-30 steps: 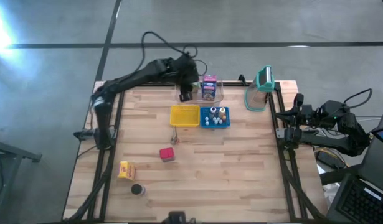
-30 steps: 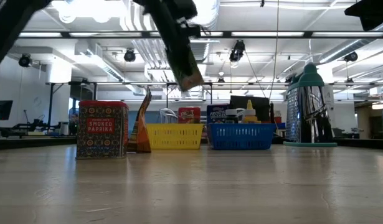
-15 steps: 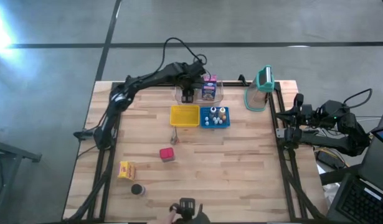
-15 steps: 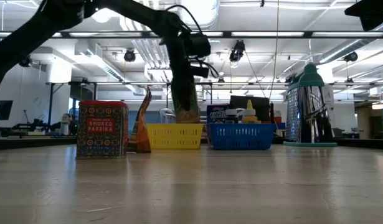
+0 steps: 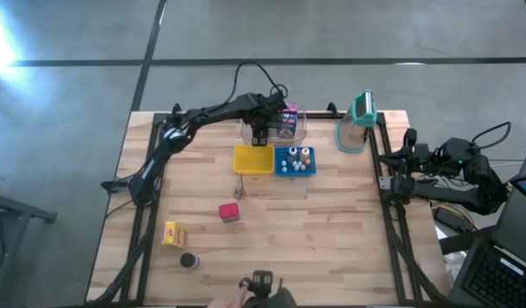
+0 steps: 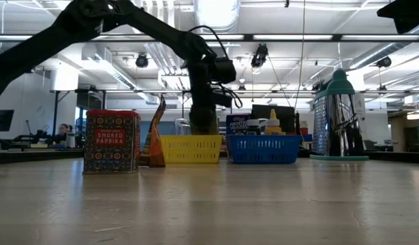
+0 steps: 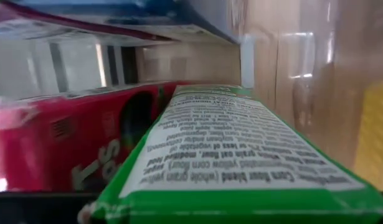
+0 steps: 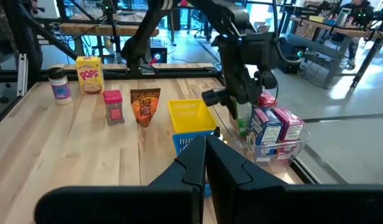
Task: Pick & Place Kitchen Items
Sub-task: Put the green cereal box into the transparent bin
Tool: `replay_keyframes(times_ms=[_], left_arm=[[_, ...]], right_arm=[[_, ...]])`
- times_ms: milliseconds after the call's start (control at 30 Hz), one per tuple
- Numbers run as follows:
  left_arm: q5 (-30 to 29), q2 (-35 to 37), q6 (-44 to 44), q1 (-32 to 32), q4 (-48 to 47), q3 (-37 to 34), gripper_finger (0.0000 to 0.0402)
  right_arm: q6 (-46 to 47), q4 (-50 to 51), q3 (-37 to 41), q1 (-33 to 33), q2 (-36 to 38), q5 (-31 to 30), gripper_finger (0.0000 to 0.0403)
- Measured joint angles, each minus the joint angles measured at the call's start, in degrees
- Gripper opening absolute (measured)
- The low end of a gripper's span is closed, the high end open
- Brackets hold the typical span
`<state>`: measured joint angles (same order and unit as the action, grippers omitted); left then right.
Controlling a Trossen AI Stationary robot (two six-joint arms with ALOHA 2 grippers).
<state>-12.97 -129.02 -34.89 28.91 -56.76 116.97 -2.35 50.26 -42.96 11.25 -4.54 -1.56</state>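
High view: your left gripper [image 5: 259, 137] sits in the upper middle of the frame, reaching down into a clear bin [image 5: 298, 128] at the far edge of the wooden table [image 5: 331, 222]. In the right wrist view you can see this gripper clasping a green carton [image 8: 243, 118] upright, lowered among other cartons in the bin, including a purple one [image 8: 264, 127] and a pink one [image 8: 289, 127]. In the left wrist view the green carton [image 7: 235, 155] fills the lower frame, with a red carton [image 7: 60, 143] just beside it at the left and the bin's clear wall at the right.

Just below the bin in the high view sit a yellow basket [image 5: 253, 159] and a blue basket [image 5: 295, 161] side by side; the blue one holds small bottle-like pieces. A metal grater with a teal top [image 5: 357, 120] stands at the upper right of the table. In the lower left part of the table you have a red tin [image 5: 230, 212], a yellow box [image 5: 174, 233] and a small dark jar [image 5: 189, 261], each apart from the others.

Your right gripper [image 5: 405, 162] waits off the table's right edge, its fingers [image 8: 225, 165] pressed together and empty.
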Motion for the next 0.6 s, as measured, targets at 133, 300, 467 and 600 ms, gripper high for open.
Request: replay_keyframes(times_ms=[133, 300, 467, 600], left_arm=[[-0.2, -1.4, 0.0, 0.0, 1.1, 0.0, 0.0175], [-0.3, -1.7, 0.0, 0.0, 2.2, 0.0, 0.0175], [-0.2, -1.7, -0.2, -0.1, 2.6, 0.0, 0.0185], [-0.2, -2.1, -0.5, -0.1, 2.7, 0.0, 0.0203]], right_arm=[[0.0, 0.0, 0.0, 0.0, 0.0, 0.0, 0.0008], [0.0, 0.0, 0.0, 0.0, 0.0, 0.0, 0.0008], [0.0, 0.0, 0.0, 0.0, 0.0, 0.0, 0.0008], [0.0, 0.0, 0.0, 0.0, 0.0, 0.0, 0.0008]])
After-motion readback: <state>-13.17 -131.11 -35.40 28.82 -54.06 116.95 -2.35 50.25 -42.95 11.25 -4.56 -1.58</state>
